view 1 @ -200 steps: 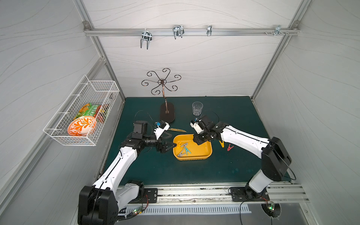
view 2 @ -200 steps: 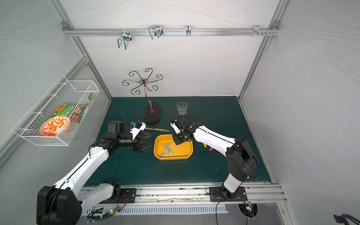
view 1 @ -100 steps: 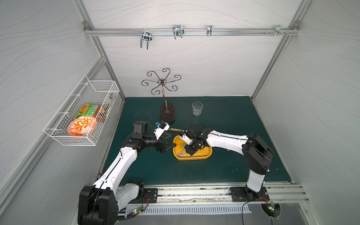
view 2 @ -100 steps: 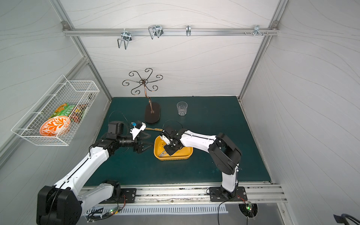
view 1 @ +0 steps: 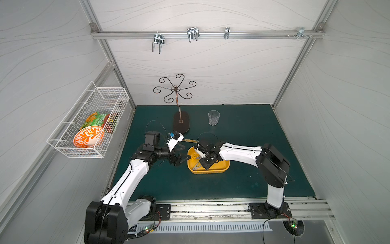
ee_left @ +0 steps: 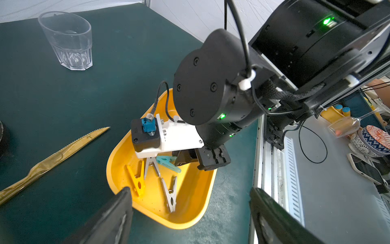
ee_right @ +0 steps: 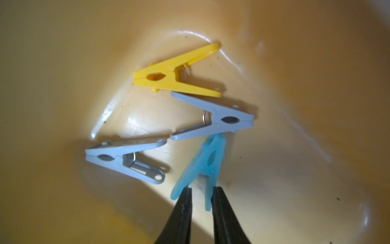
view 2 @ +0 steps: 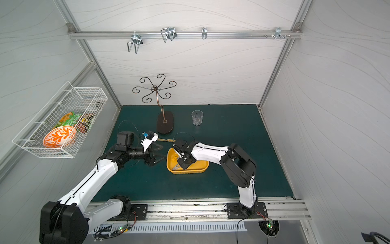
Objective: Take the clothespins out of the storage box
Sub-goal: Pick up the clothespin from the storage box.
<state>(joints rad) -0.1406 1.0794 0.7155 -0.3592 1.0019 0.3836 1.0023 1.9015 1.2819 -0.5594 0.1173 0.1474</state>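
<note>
Grasping teal clothespin (ee_right: pixel 207 160) in storage box (view 1: pixel 219 168): right pincer (ee_right: pixel 202 189) straddles one leg, clamp uncertain. Next: squeeze, lift clear. Left pincer (ee_left: pixel 190 191) apart, box's 9 o'clock.

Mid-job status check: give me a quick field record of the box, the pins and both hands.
storage box: on the table, four pins visible inside
pins inside: yellow clothespin; grey clothespin; second grey clothespin; teal clothespin
right hand: down in the box, fingers narrowly apart astride one handle of the teal clothespin; grip unconfirmed
left hand: open, empty, beside the box
nearby: gold knife; glass
</note>
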